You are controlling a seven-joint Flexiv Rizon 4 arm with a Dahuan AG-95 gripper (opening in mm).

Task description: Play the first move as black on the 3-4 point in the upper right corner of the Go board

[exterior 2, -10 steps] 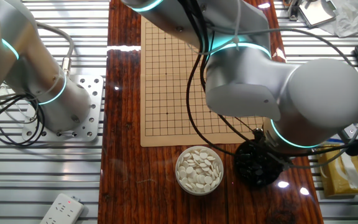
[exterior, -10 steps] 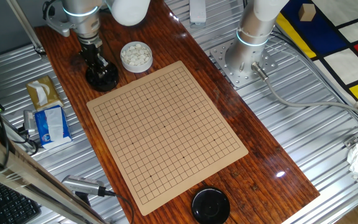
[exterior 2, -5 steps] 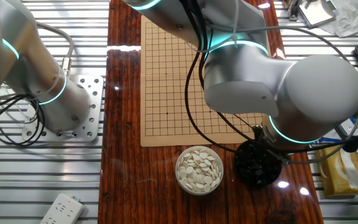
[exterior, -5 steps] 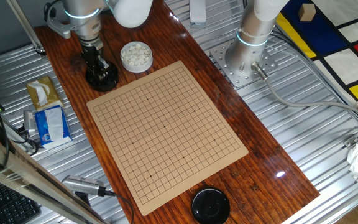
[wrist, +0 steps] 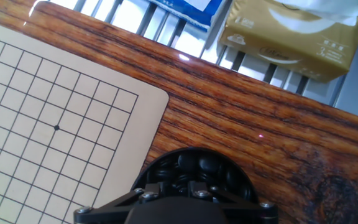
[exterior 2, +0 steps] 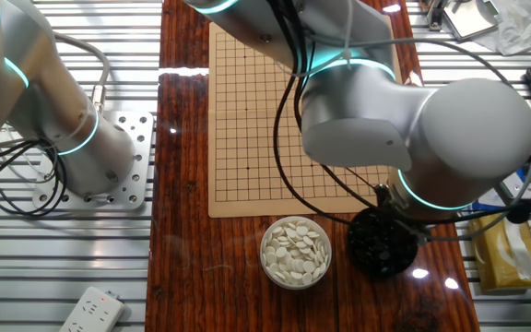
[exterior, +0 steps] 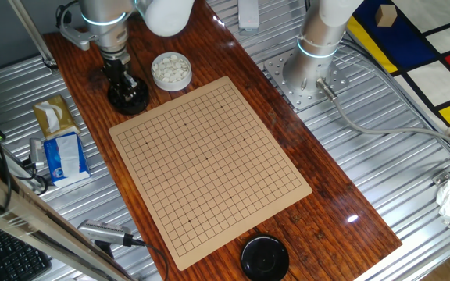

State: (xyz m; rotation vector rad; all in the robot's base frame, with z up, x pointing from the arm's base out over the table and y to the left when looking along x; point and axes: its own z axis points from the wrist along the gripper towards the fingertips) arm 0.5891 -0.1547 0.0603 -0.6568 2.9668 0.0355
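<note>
Fingers (exterior: 123, 80) above bowl of black stones (wrist: 197, 167), board (exterior: 209, 164) bare.

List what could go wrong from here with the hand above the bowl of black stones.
1. The hand hovers over a bowl of black stones packed close together; it might lift two or none.
2. The bowl of white stones stands right beside; a sideways exit could knock it.
3. The Go board lies bare; a miscounted line misplaces the stone.

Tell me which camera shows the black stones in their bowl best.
The hand view: the glossy black stones fill the bowl just beyond the hand, close up. In the other fixed view the arm partly hides the bowl. In one fixed view the hand hides the stones; only the bowl shows.
</note>
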